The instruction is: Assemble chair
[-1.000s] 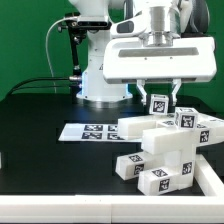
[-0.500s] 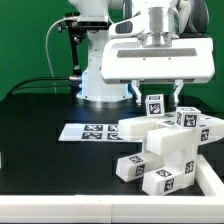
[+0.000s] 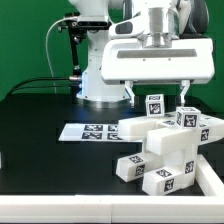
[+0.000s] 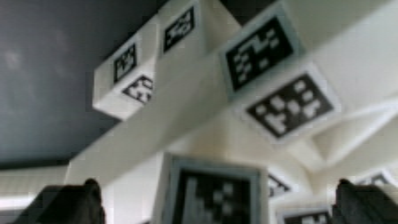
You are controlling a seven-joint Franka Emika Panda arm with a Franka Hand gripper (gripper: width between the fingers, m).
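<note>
Spread wider than a second ago: gripper (image 3: 159, 96) fingers now straddle the chair (image 3: 168, 145) top tagged block without touching. Sits at the table (image 3: 40, 150) near corner, the exterior view's right, just beside marker board (image 3: 88, 132).

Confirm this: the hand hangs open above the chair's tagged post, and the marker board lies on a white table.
Not quite: the table is black, as the exterior view shows. The hand does hang open above the chair, and the marker board lies on the table.
</note>
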